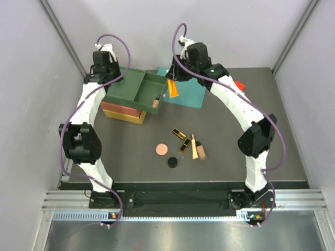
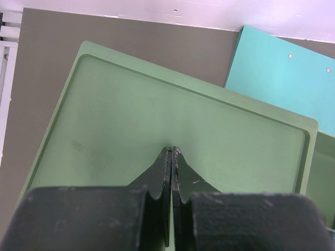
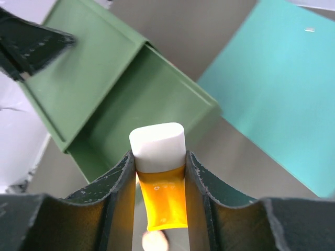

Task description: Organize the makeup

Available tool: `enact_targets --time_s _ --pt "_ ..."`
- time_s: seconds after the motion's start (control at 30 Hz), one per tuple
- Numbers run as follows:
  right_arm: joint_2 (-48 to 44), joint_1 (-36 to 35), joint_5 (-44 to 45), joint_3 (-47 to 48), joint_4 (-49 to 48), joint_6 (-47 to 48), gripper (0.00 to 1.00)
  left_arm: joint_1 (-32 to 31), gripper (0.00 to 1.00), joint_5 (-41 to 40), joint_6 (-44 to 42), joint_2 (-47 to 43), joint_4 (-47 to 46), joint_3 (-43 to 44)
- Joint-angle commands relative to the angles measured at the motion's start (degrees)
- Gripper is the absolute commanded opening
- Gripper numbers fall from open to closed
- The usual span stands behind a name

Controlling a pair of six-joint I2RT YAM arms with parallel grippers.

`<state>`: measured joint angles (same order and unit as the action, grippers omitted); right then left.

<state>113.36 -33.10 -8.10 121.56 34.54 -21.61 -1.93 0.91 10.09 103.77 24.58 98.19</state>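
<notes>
The orange tube (image 3: 161,201) is squeezed tight between the two fingers of your right claw (image 3: 159,158); its white cap pokes out past the fingertips; it hangs at the edge of the open green drawer (image 3: 141,110), on the side by the teal mat (image 3: 272,89). A brown tube (image 1: 156,102) lies inside that drawer, in the near corner.

The other makeup sits out on the dark table (image 1: 235,151), near the middle; you can see a black-and-gold case (image 1: 179,134) with a second case (image 1: 185,146) just beside it; the pink disc (image 1: 161,149) is to their left; the small black jar (image 1: 172,162) is nearest the arms; the beige tube (image 1: 194,148) and a darker tube (image 1: 202,152) lie touching, to the right.

Your left claw (image 2: 172,152) has its fingers pressed together with nothing between them; it hangs over the flat green box top (image 2: 157,115). The red cube (image 1: 239,85) sits past the mat, on the right.
</notes>
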Motion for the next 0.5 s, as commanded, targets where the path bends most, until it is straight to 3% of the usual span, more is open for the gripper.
enact_targets --time_s 0.0,0.47 --pt "3.1 -2.1 -6.7 7.3 -7.0 -2.0 0.03 0.1 0.00 0.7 -0.8 5.1 15.1 -4.0" --pt "9.1 -6.0 -12.4 10.5 -14.2 -7.1 0.07 0.1 0.00 1.1 -0.9 5.1 15.3 -4.3"
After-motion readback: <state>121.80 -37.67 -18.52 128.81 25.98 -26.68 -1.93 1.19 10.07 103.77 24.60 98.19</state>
